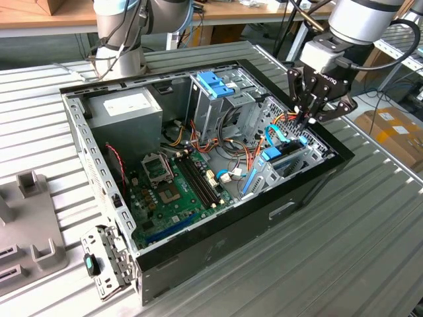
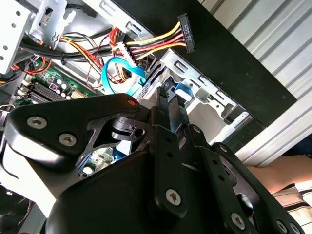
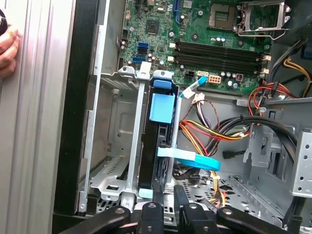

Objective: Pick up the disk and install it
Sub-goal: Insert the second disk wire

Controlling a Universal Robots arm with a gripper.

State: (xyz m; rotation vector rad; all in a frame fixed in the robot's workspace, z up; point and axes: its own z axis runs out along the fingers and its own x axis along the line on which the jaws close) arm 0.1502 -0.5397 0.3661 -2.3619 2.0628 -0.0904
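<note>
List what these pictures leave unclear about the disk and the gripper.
- Disk: in the first wrist view it stands edge-on in the bay; its label is hidden, and whether it is fully seated is unclear.
- Gripper: in the exterior view its fingertips are too small and cluttered by cables to judge contact.
- Second wrist view: the gripper's own body blocks the disk.

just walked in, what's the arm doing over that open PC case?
The gripper hangs over the drive bay at the corner of the open computer case on the exterior view's right. The disk, in its light-blue carrier, already stands on edge in a slot of that bay, right below the fingertips. Whether the gripper is clamped on it can't be told. A person's hand rests outside the case.
</note>
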